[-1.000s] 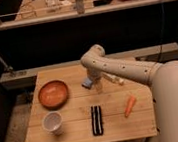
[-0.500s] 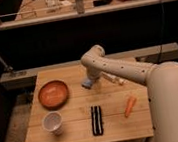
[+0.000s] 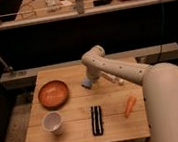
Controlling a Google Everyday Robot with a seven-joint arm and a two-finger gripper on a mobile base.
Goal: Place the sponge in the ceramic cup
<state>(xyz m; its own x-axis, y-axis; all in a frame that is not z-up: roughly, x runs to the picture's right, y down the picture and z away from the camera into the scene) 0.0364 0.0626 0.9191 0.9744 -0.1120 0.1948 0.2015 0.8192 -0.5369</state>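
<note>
The light-blue sponge (image 3: pixel 87 83) lies flat on the wooden table (image 3: pixel 76 130), just right of the orange-red bowl. My gripper (image 3: pixel 90 78) hangs at the end of the white arm, directly over the sponge's right part and down at it, with the jaws standing wide. Part of the sponge is hidden by it. The white ceramic cup (image 3: pixel 52 123) stands upright near the table's front left corner, well apart from the gripper, and its pale inside holds nothing.
An orange-red bowl (image 3: pixel 53 93) sits at the left. A black-and-white striped bar (image 3: pixel 96 120) lies front centre, with an orange carrot-like piece (image 3: pixel 130 106) to its right. A pale bottle (image 3: pixel 111 77) lies behind the arm. The robot's body (image 3: pixel 169 106) fills the right.
The gripper has stayed at the sponge, shifting only slightly left. The robot's white body has come further into view on the right.
</note>
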